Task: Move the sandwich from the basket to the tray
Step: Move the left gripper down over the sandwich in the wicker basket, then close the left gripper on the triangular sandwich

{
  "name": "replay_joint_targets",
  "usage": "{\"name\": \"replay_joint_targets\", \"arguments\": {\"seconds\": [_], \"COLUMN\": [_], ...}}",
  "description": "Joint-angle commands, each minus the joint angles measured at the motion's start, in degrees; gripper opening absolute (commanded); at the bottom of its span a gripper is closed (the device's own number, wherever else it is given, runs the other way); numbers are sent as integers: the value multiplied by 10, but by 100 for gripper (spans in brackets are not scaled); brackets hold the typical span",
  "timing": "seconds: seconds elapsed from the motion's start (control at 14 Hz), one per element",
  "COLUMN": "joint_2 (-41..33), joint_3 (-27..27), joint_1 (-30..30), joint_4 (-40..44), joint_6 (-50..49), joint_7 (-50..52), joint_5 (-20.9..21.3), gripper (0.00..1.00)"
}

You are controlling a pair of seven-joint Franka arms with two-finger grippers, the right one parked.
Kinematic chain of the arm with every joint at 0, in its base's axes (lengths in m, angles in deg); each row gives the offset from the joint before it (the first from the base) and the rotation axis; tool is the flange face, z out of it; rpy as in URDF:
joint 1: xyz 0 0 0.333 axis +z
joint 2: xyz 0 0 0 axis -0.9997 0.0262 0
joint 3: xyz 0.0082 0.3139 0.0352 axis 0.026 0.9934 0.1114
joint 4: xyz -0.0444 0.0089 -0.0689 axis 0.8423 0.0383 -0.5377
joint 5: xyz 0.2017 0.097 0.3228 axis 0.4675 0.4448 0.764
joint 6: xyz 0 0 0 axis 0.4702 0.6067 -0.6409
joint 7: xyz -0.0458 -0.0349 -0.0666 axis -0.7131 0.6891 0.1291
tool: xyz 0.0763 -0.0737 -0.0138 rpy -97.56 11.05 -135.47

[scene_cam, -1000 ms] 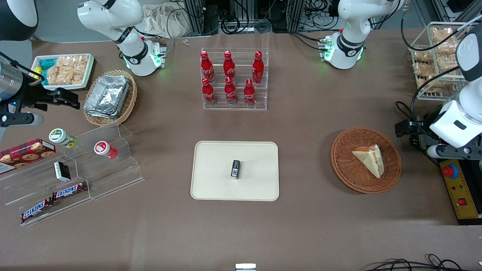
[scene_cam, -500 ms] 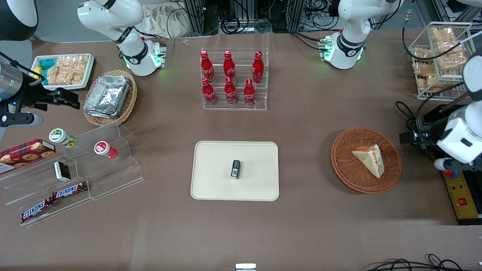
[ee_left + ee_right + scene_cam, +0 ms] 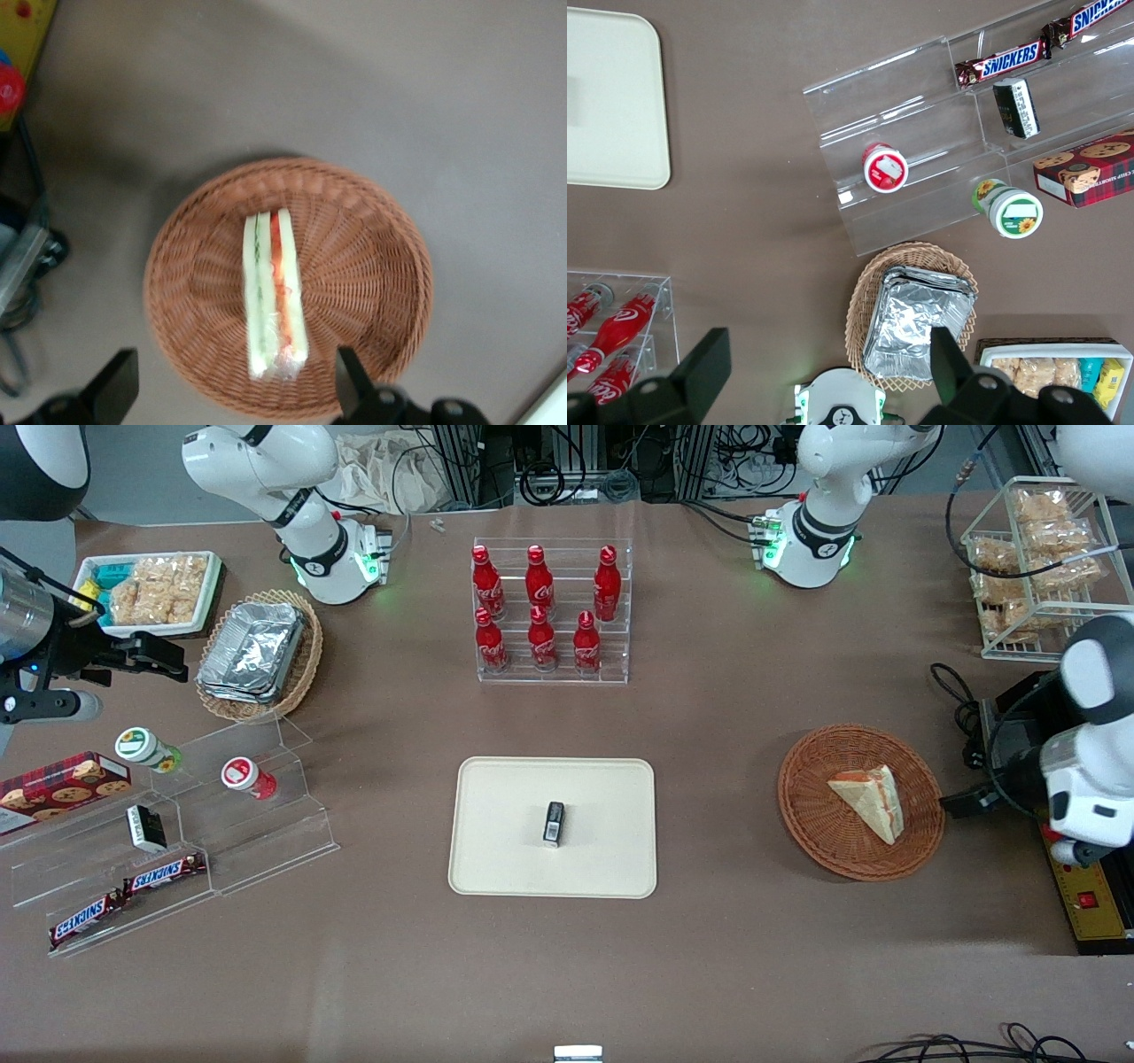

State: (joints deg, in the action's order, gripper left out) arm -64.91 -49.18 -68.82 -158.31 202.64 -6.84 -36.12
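One brown surface (image 3: 726, 717), sandwich (image 3: 870, 801) lying in round basket (image 3: 819, 841) toward the working arm's end, gripper (image 3: 235, 394) above it with fingers (image 3: 115, 385) spread open, cream tray (image 3: 505, 868) mid-surface, cables and metal racks along the room's edge

Count: 1 sandwich (image 3: 870, 802) in 1 basket (image 3: 819, 841); 1 tray (image 3: 505, 850); 6 red bottles (image 3: 540, 607); 2 Snickers bars (image 3: 124, 895); 2 capped jars (image 3: 199, 763). 1 tool (image 3: 235, 394) over basket, fingers apart.

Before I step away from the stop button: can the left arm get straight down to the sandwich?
Probably yes. The gripper hangs open above the basket, and the sandwich lies uncovered in it, with nothing between.
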Motion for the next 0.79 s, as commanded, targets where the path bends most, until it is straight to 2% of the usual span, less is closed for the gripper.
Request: {"name": "replay_joint_targets", "arguments": {"seconds": [0.0,0.14,0.36,0.71], "joint_2": [12,34,57,64], "joint_3": [-2,-2,-2,-1], "joint_1": [-11,-32,-43,-43], "joint_4": [-38,-38,-38,-57], "joint_6": [52,72,88,88], "joint_7": [119,143,190,191], "joint_5": [24,29,61,64], "gripper": [100,100,100,100]}}
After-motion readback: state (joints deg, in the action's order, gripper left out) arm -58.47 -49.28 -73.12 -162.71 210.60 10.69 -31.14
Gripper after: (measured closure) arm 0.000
